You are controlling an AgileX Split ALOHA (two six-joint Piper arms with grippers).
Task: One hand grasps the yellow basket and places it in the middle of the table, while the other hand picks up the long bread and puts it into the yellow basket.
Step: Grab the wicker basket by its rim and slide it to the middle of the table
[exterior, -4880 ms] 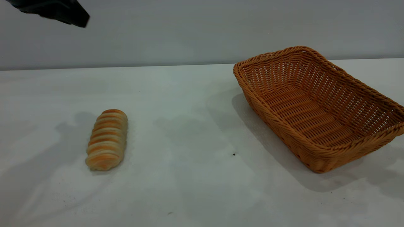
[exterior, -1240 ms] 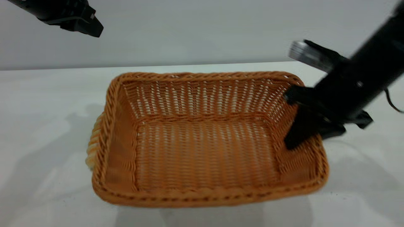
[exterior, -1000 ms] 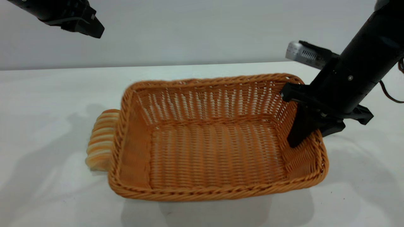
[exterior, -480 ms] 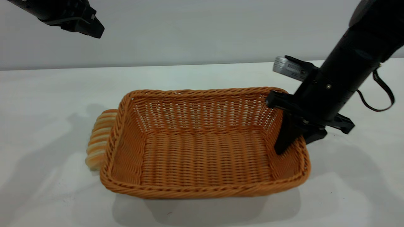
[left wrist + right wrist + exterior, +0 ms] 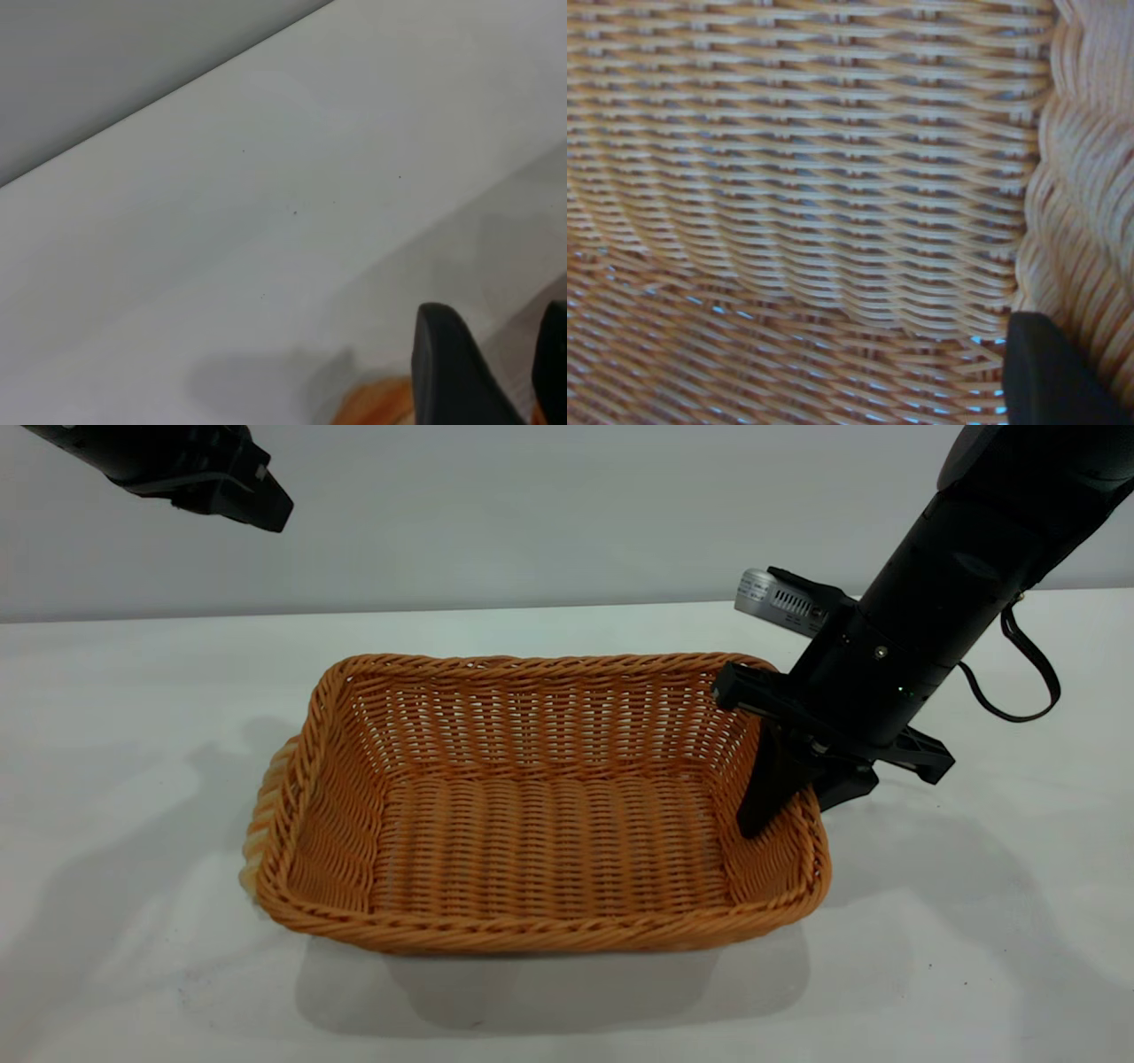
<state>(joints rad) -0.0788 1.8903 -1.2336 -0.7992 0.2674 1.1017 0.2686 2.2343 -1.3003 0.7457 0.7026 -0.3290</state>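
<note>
Woven wicker yellow basket [image 5: 540,841], braided rim pinched by right hand [image 5: 788,802], matte table [image 5: 930,957]

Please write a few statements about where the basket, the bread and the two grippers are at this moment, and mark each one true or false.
1. The right gripper grips the right-hand wall of the yellow basket, one finger inside and one outside. True.
2. The long bread lies inside the basket. False: the basket is empty, and only a sliver of the bread shows on the table, just outside the basket's left rim.
3. The left gripper is holding the bread. False: it hangs high at the upper left, far above the table, holding nothing.
4. The basket stands upright with its opening facing up. True.
5. The basket's left wall hides most of the bread in the exterior view. True.
</note>
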